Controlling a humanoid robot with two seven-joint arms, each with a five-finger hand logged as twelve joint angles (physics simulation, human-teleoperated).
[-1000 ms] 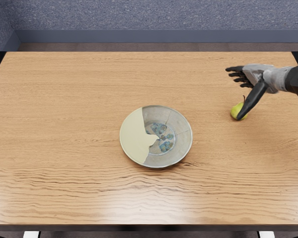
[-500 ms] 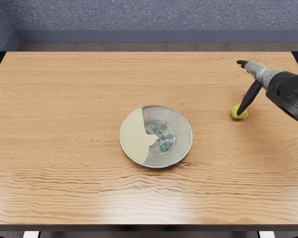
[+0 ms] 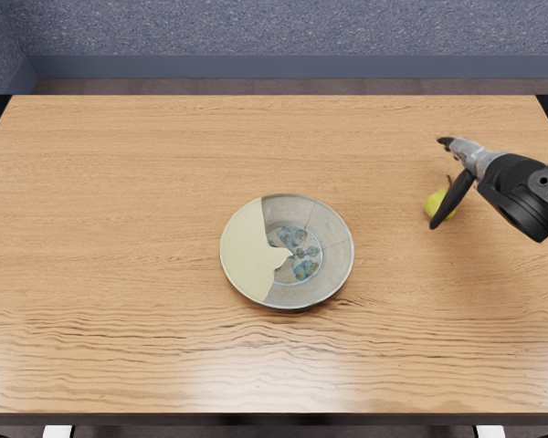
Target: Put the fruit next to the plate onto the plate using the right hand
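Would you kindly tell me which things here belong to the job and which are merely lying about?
For the job: fruit, plate, right hand.
Merely there: table, wall behind it.

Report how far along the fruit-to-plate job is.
Done: the right hand is at the fruit, which sits apart from the plate, on its right. In hand: the grasp, unconfirmed. Left: lift, carry, set it on the plate.
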